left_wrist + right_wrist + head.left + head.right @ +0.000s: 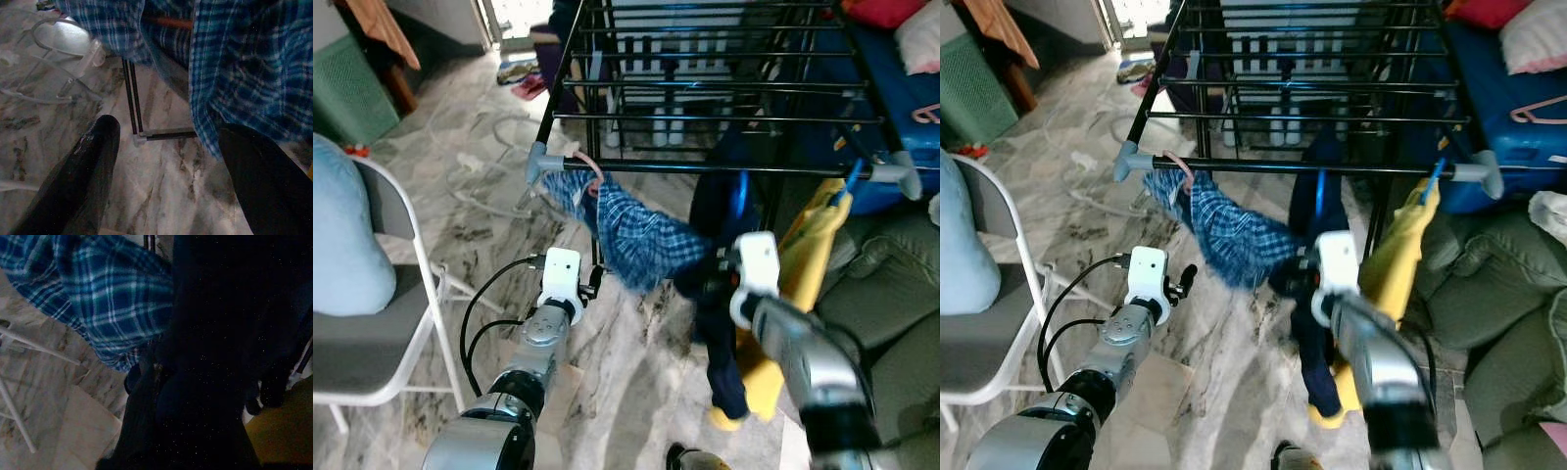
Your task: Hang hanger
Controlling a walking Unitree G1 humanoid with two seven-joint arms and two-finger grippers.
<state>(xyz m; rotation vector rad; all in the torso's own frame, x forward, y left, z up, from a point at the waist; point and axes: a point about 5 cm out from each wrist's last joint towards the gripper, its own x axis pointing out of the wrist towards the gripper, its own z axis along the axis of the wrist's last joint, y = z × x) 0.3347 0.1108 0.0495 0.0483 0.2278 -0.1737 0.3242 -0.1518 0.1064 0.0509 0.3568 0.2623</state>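
I read the pink hanger [590,168] as hooked over the rack's front rail [705,167], near its left end, carrying the plaid shirt [631,235]. The left gripper [590,282] sits below it and slightly left, fingers spread wide with nothing between them; the shirt hem hangs just past the fingertips. The right gripper [700,279] is pushed into the dark garment [720,294]; I cannot tell its opening. The rail runs left-right, so the left arm is nearer the hanger.
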